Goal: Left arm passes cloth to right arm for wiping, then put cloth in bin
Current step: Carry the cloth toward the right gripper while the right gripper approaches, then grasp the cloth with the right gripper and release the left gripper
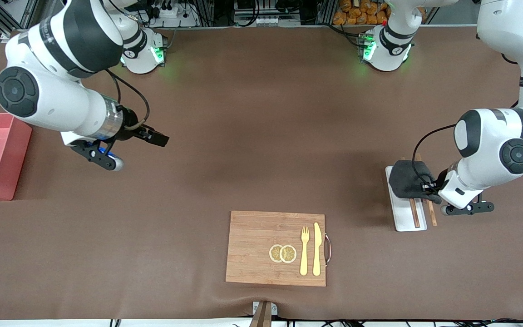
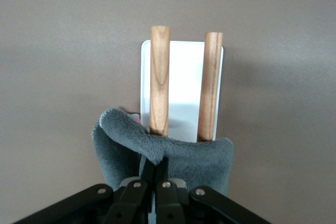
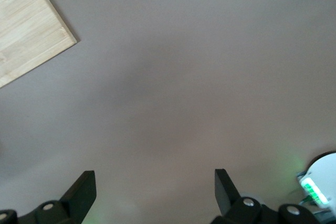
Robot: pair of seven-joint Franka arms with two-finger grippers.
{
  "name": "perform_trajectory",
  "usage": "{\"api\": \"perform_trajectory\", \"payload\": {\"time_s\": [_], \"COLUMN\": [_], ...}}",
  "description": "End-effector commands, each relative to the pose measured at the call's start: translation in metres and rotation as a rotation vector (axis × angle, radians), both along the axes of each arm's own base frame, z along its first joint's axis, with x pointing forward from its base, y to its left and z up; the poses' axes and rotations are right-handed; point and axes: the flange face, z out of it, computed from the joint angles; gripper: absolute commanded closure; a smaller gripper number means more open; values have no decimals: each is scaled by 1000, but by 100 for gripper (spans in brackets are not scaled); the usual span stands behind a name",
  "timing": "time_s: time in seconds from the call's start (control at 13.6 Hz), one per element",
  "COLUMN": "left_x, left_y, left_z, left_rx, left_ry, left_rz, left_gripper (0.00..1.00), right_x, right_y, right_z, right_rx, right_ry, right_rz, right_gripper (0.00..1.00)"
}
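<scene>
Bare brown table [image 1: 261, 136] between both arms; wooden board [image 1: 261, 254] nearer the camera.

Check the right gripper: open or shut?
Open. The right wrist view shows the right gripper with its fingers spread wide, only bare brown table between them, nothing held.

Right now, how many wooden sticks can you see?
2. One stick and the other stick lie side by side on the white tray, partly under the grey cloth pinched by the left gripper.
</scene>
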Motion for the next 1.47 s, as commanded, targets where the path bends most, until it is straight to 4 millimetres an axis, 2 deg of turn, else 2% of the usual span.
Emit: {"api": "perform_trajectory", "payload": {"time_s": [0.0,0.15,0.29,0.37,0.51,0.73,0.81,0.95,1.1,1.39], "left_x": [-3,-13,-22,-26,-34,-46,-49,-68,-85,-119], "left_y": [-15,-40,-84,-106,-153,-254,-286,-363,-420,-499], "left_z": [47,87,120,130,152,180,186,192,193,183], "left_rx": [0,-15,-62,-109,-235,-362,-389,-436,-478,-612], "left_ry": [-57,-56,-70,-67,-67,-51,-42,-14,-6,-46], "left_rz": [-33,-74,-112,-125,-103,-20,19,101,155,274], "left_gripper": [100,100,100,100,100,100,100,100,100,100], "right_x": [3,2,2,2,4,16,22,29,34,41], "right_y": [12,21,34,45,48,41,40,46,58,71], "right_z": [-2,1,-2,-2,-2,-13,-14,-21,-30,-59], "right_rx": [27,53,61,71,100,170,194,216,245,283], "right_ry": [28,29,44,36,42,104,116,119,102,151], "right_rz": [-83,-108,-171,-202,-239,-316,-368,-409,-426,-455], "right_gripper": [0,0,0,0,0,0,0,0,0,0]}}
